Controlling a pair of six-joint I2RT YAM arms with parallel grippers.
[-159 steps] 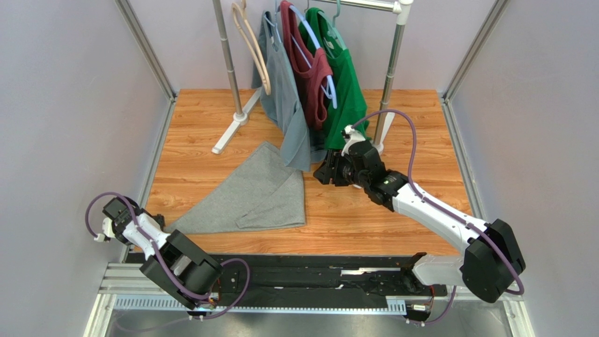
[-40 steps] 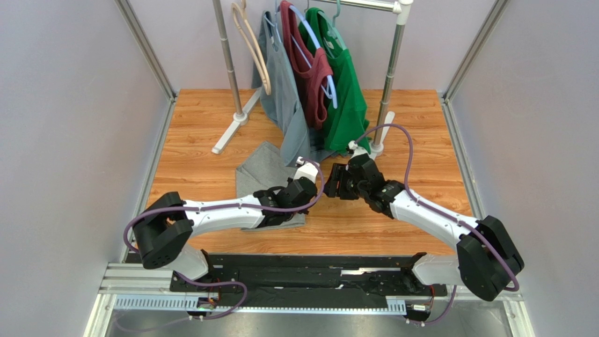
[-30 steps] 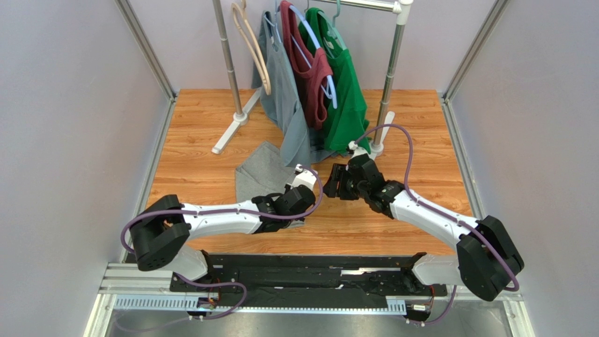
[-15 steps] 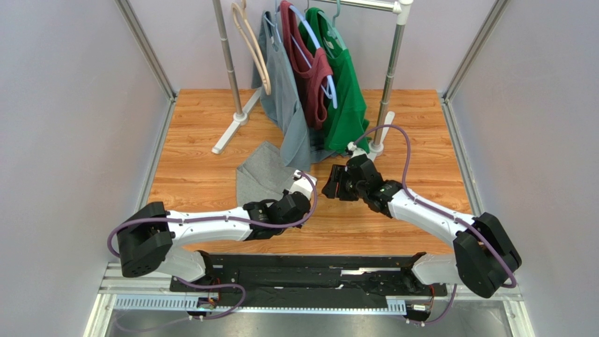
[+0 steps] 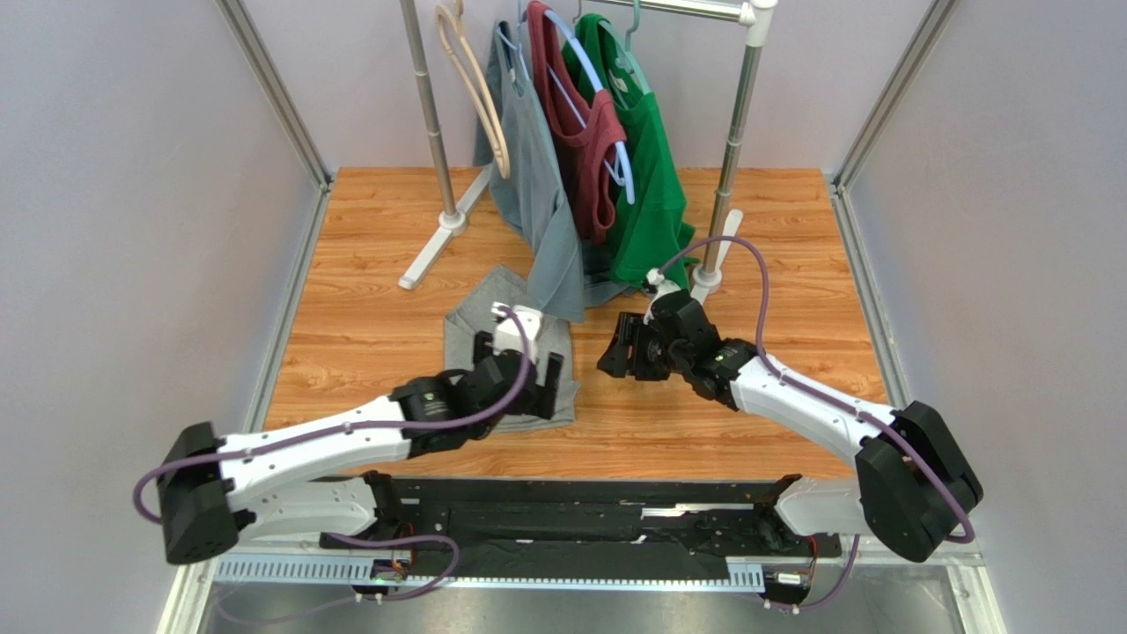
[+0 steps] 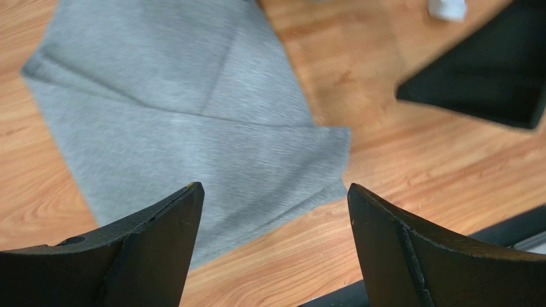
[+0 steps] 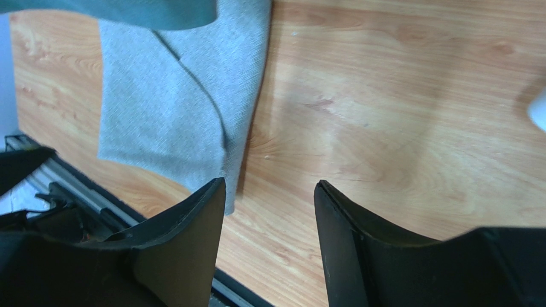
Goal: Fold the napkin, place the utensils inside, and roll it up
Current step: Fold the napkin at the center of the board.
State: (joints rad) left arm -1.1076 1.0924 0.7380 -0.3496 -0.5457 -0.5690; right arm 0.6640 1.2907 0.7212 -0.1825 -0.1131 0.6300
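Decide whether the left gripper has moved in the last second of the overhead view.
Yes. The left gripper has shifted left over the napkin, away from the rack's right post.

You are looking down on a wooden table [image 5: 371,238] with the napkin [image 5: 466,337] lying folded near the middle, closer to the near edge than to the far one. Your left gripper [image 5: 519,383] sits over the napkin's near right part, fingers spread as far as you can tell from above. Your right gripper [image 5: 613,354] hangs over bare wood just to the right of the napkin. Along the far edge stands a clothes rack [image 5: 423,93] carrying a grey shirt [image 5: 536,198], a maroon top [image 5: 589,132], a green top [image 5: 655,185] and an empty beige hanger [image 5: 479,93]. The grey shirt's hem reaches down to the napkin's far right corner.
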